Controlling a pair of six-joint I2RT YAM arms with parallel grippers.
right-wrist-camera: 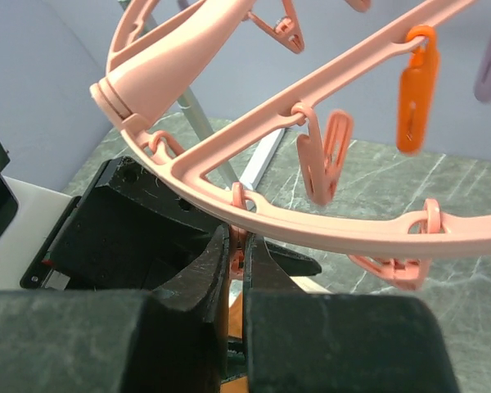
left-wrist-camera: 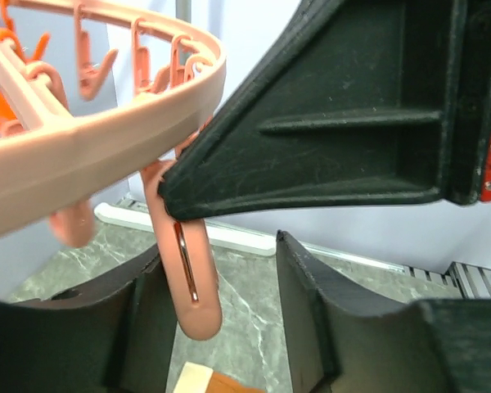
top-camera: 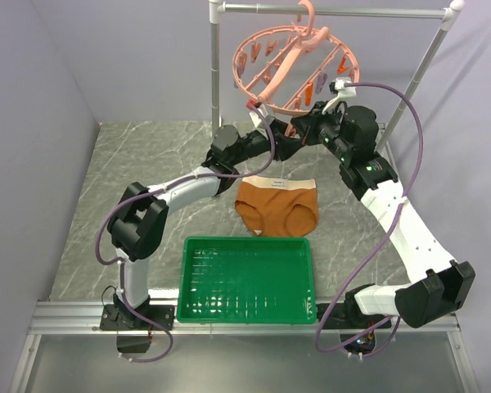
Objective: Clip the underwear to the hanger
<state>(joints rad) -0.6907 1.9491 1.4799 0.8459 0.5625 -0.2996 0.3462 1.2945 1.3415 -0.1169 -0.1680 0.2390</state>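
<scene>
The rust-orange underwear (top-camera: 277, 206) lies flat on the table, cream waistband at the far side; one corner shows in the left wrist view (left-wrist-camera: 204, 381). The pink ring hanger (top-camera: 295, 70) hangs from the rack above. My right gripper (top-camera: 303, 127) is shut on a pink clothespin (right-wrist-camera: 237, 255) just under the hanger's near rim (right-wrist-camera: 327, 225). My left gripper (left-wrist-camera: 229, 270) is open right below it, and that pink clothespin (left-wrist-camera: 192, 278) hangs between its fingers, close to the left one. The left gripper also shows in the top view (top-camera: 288, 146).
A green plastic tray (top-camera: 247, 278) sits in front of the underwear, near the arm bases. The grey metal rack (top-camera: 327, 11) spans the back, with its posts at the table's rear. Other orange and purple clothespins (right-wrist-camera: 415, 94) dangle from the ring.
</scene>
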